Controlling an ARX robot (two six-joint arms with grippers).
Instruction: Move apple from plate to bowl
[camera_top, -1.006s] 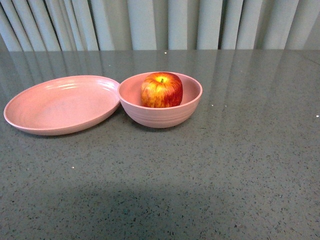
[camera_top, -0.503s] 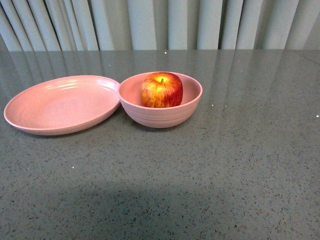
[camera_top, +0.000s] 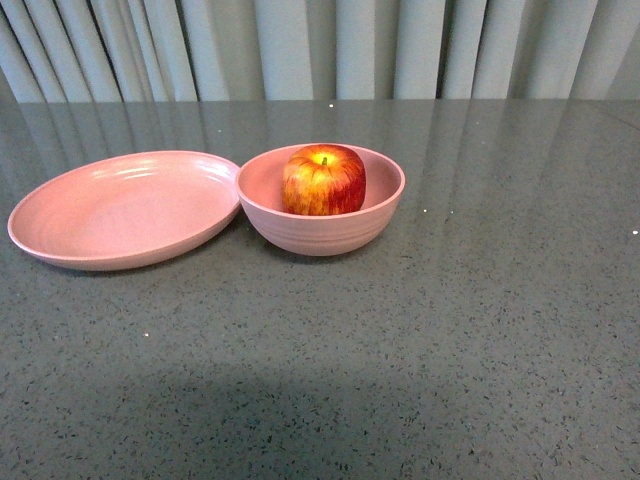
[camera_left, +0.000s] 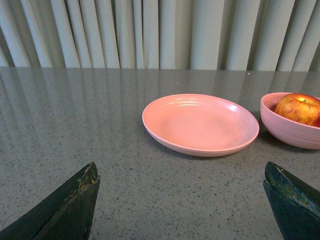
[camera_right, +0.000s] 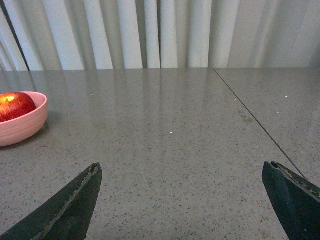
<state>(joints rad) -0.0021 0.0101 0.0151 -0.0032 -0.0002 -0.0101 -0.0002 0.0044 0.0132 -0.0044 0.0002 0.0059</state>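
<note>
While apple sits upright inside bowl, plate lies bare, its rim touching bowl. We judge transfer complete. Left gripper and right gripper: jaws spread wide, holding nothing, both well back. Bowl nearer left gripper.

A plain staged test space, probably a lab or office room: a wide grey speckled stone-look desk and pale pleated curtains along its far edge, closing off the whole background.
</note>
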